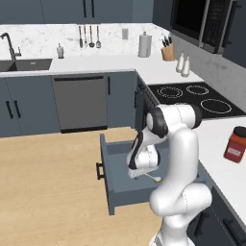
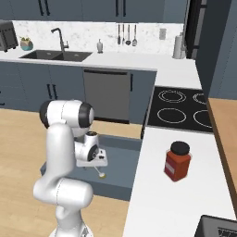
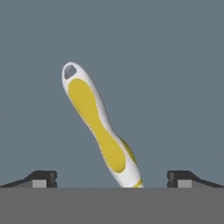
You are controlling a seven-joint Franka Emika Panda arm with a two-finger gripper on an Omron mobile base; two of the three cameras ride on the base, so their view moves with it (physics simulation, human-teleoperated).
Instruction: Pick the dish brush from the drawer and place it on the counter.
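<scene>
The drawer (image 1: 113, 194) stands pulled out from under the counter (image 1: 218, 168), its black handle toward the wooden floor. The dish brush (image 3: 96, 127) lies on the drawer floor, its white handle with a yellow inlay slanting up and to the left in the hand view. It shows as a small pale sliver in the left base view (image 1: 154, 178) and the right base view (image 2: 100, 174). My gripper (image 3: 112, 179) hangs open inside the drawer just above the brush, one dark fingertip (image 3: 43, 179) on either side of the handle's lower end. Nothing is held.
A red jar with a black lid (image 1: 235, 144) stands on the counter (image 2: 157, 199) to the right of the drawer. Beyond it lies the black cooktop (image 1: 192, 98). The grey dishwasher (image 1: 80, 103) is at the back, the sink (image 2: 55, 55) further left.
</scene>
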